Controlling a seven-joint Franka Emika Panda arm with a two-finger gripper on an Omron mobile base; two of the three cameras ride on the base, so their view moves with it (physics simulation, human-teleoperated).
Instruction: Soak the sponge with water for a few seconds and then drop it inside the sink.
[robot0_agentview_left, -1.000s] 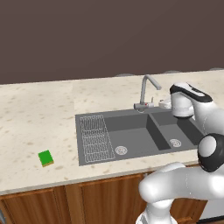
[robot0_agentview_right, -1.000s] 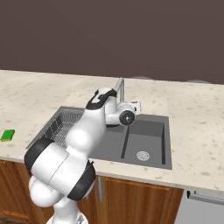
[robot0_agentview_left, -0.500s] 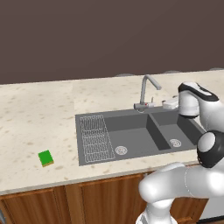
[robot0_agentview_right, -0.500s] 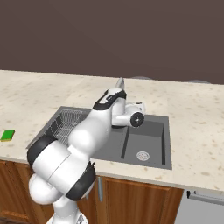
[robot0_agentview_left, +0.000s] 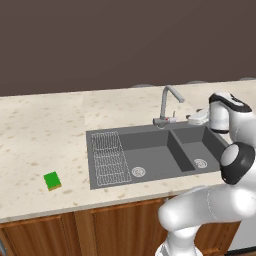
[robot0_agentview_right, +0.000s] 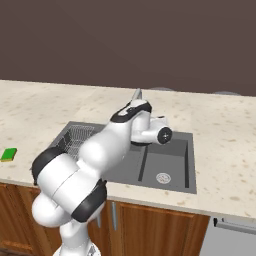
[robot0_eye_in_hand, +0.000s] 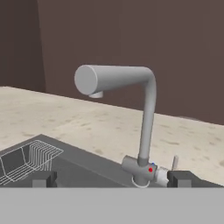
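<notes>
The sponge (robot0_agentview_left: 52, 180) lies on the countertop (robot0_agentview_left: 40, 135), well left of the sink (robot0_agentview_left: 150, 150). The faucet (robot0_eye_in_hand: 131, 113) runs no water. The gripper (robot0_eye_in_hand: 111, 178), jaws wide and empty, faces the faucet's small lever (robot0_eye_in_hand: 175, 162). Risk: a misaligned approach could strike the faucet body instead of the lever, leaving the water off.

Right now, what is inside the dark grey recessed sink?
The dark grey recessed sink holds a ribbed wire drainboard and a round silver drain in each basin. The arm covers part of the smaller basin.
</notes>
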